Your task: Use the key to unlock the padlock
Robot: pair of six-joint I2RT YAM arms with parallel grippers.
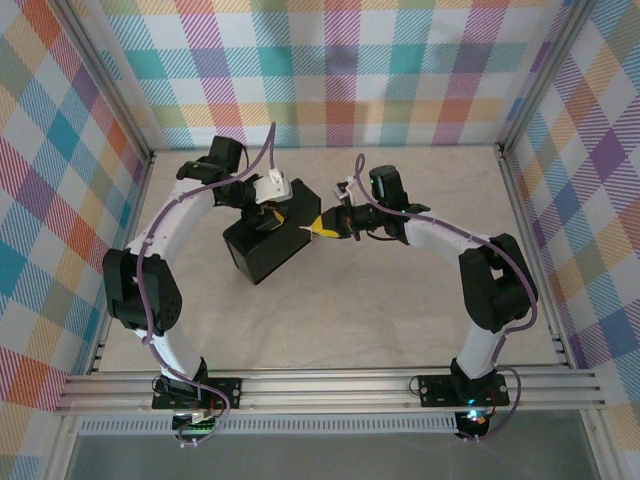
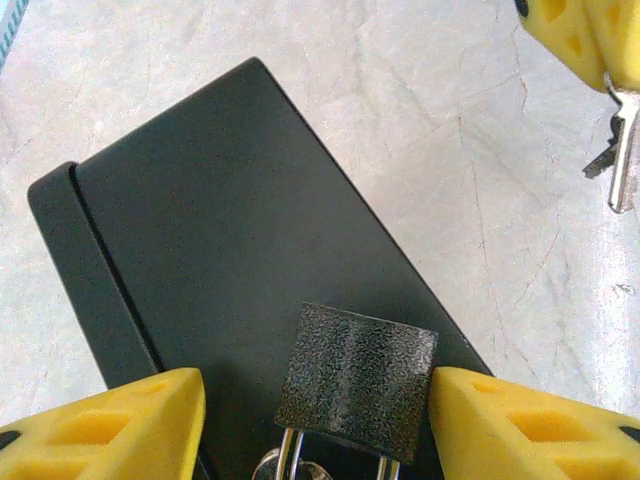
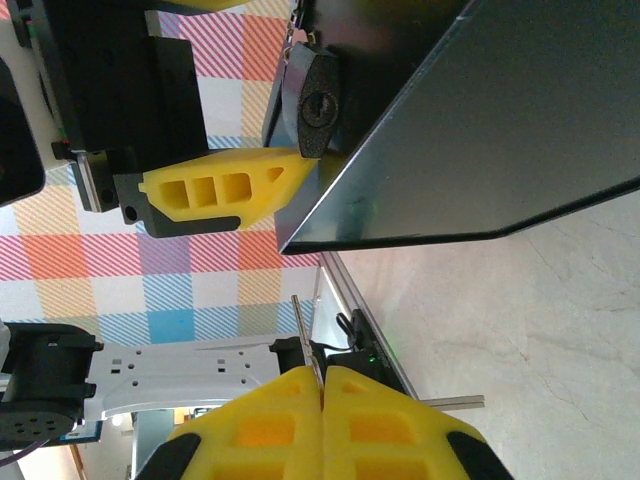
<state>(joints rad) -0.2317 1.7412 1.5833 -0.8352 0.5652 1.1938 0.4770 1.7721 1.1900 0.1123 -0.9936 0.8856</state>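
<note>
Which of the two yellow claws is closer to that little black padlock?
The left gripper: its jaws stand either side of the padlock; the right gripper, shut on the key, sits apart, off to one side.

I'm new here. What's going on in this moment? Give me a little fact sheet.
padlock: black, against the black box, keyhole facing the right wrist camera
key: silvery, apart from the padlock, not yet in the keyhole
left jaws: open, one on each side of the padlock
right jaws: shut on the key
table: pale, marbled
</note>
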